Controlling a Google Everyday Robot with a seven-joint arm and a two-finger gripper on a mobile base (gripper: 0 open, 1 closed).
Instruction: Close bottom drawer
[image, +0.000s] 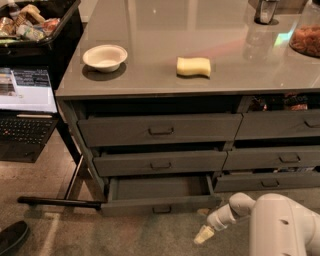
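Observation:
The bottom drawer (160, 205) of the left column is pulled out, its low dark grey front panel with a small central handle near the floor and its plain grey box showing behind it. My gripper (202, 235) is low at the lower right, just in front of and to the right of the drawer's front panel, pointing down-left towards the carpet. It is apart from the panel. My white arm (280, 225) fills the bottom right corner.
Two taller-fronted drawers (160, 131) sit above the open one, and more drawers (280, 157) to the right. The counter holds a white bowl (105, 57) and a yellow sponge (193, 66). A laptop (25, 105) stands at left. A black bar (60, 202) lies on the floor.

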